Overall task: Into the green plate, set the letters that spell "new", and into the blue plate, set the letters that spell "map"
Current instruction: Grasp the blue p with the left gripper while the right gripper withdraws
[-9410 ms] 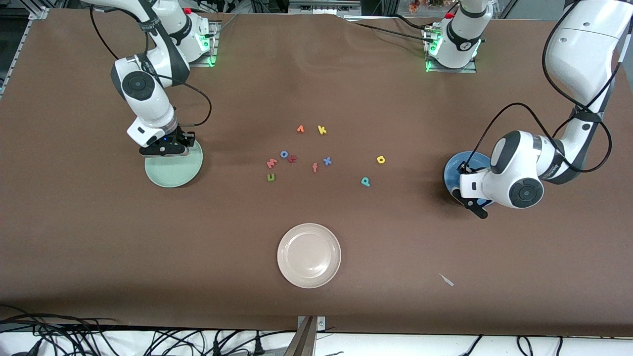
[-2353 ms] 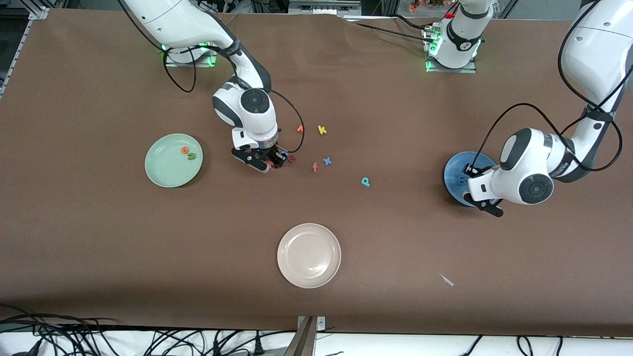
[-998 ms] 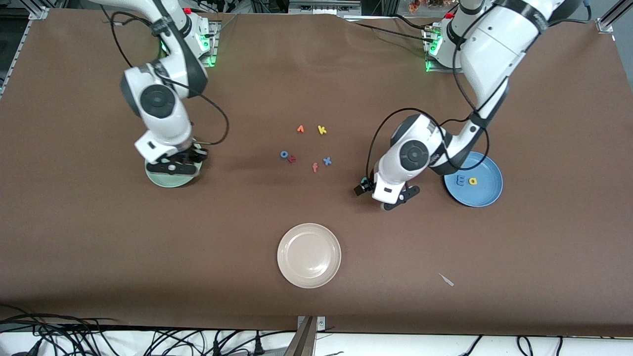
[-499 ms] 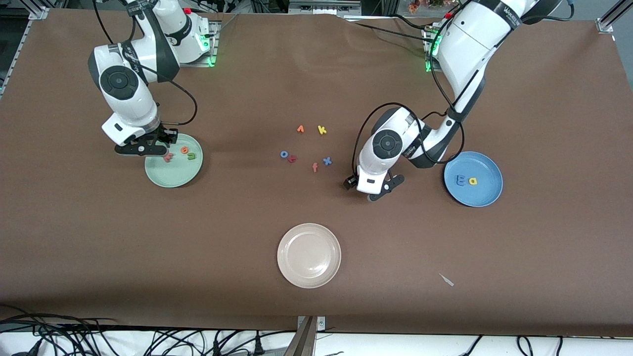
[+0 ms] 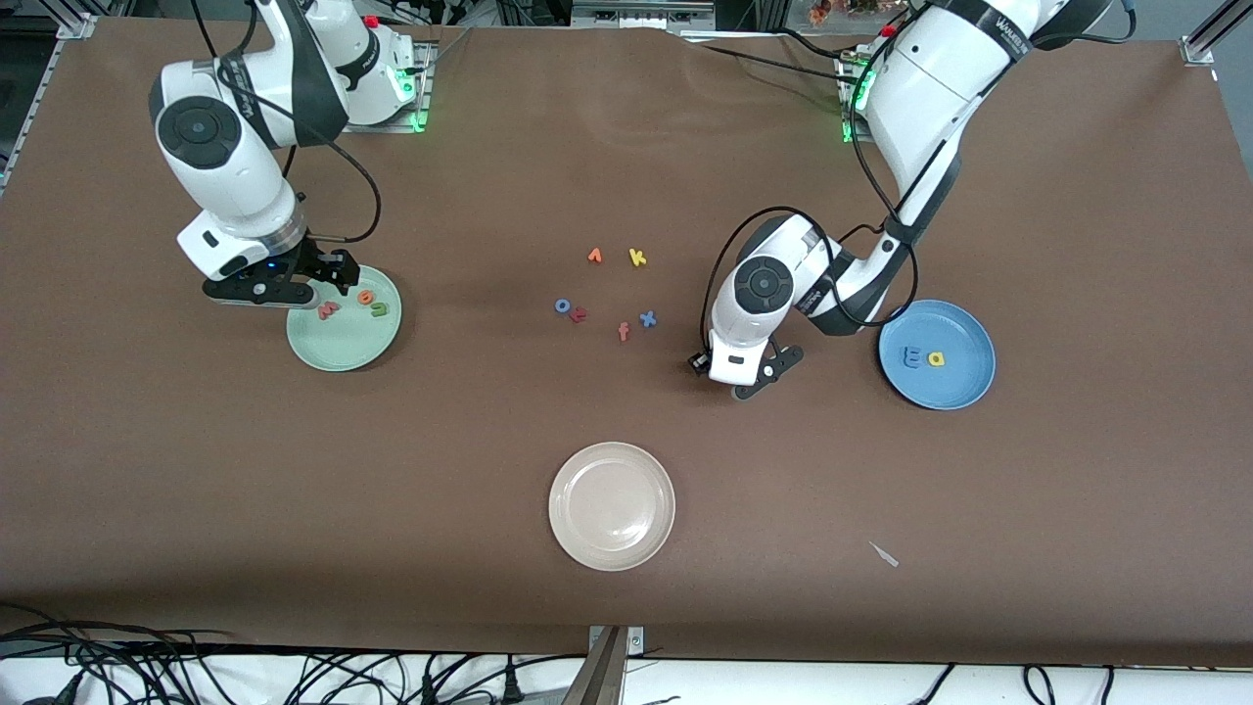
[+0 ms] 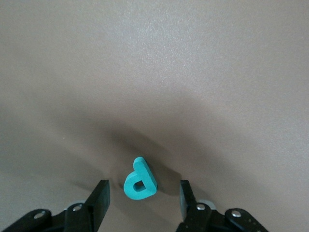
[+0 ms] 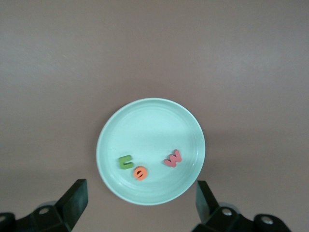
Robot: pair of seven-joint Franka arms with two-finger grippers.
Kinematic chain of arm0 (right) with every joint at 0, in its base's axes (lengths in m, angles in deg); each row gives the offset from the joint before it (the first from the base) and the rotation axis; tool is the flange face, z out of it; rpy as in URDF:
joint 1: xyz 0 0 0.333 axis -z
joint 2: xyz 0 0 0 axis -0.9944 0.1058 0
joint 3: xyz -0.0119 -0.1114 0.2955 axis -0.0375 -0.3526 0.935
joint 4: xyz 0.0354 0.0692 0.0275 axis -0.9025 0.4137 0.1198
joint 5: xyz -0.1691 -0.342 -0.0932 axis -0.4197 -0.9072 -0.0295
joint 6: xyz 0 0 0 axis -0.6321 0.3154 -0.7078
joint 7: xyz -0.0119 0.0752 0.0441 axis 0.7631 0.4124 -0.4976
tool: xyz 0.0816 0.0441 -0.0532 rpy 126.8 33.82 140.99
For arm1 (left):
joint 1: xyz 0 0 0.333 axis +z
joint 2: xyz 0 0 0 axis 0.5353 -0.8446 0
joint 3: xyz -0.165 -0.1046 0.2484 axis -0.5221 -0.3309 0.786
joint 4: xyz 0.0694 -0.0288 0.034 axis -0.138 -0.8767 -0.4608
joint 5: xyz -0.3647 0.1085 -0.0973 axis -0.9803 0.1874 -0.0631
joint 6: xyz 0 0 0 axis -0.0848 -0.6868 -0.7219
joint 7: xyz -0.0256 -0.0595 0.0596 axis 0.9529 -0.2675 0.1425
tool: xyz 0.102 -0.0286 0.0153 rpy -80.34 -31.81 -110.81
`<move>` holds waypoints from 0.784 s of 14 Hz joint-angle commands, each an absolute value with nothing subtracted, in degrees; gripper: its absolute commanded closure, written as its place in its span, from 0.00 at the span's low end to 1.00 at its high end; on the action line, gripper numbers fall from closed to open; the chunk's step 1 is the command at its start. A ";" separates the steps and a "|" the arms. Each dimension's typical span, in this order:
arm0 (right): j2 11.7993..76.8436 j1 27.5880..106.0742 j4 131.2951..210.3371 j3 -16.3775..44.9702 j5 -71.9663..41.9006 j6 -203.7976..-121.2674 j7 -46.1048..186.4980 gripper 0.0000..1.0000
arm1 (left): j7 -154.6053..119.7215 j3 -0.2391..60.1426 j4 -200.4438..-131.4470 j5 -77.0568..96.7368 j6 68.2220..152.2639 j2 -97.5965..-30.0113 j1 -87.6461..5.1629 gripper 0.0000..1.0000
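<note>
- The right pincer (image 5: 277,290) hangs over the rim of the green plate (image 5: 338,352) at centre-left of the front view, its fingers (image 7: 75,198) spread wide and holding nothing.
- Three letters lie in the green plate: the pinkish-red w (image 5: 328,311), the orange e (image 5: 365,297) and the olive-green n (image 5: 379,309), the w apart from the other two, which sit just beside each other.
- The left pincer (image 5: 732,377) is low over the tabletop (image 5: 626,147) right of centre, its fingers (image 6: 101,198) open on either side of the teal p (image 6: 139,180); no finger touches the letter.
- The blue plate (image 5: 964,387), at centre-right, carries the blue m (image 5: 911,357) and the yellow a (image 5: 937,359) side by side.
- A cream-white plate (image 5: 646,543) sits at lower centre, nearest the camera.
- Loose letters (image 5: 607,294) are scattered at mid-frame between the two arms.
</note>
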State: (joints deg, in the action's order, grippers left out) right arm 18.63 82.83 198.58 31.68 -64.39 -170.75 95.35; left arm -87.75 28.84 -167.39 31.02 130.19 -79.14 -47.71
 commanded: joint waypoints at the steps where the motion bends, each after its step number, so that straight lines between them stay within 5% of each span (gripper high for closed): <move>1: 17.78 82.87 188.55 31.88 -61.03 -159.98 89.85 0.01 | -89.48 29.29 -167.22 32.54 129.57 -79.05 -48.36 0.37; 6: 17.60 82.87 172.37 23.98 -53.99 -143.09 76.83 0.00 | -89.48 29.38 -167.75 32.54 129.49 -79.05 -48.36 0.61; 11: 17.87 82.96 164.00 22.03 -52.58 -137.09 75.76 0.00 | -89.48 29.29 -167.75 33.86 129.40 -79.05 -48.45 0.75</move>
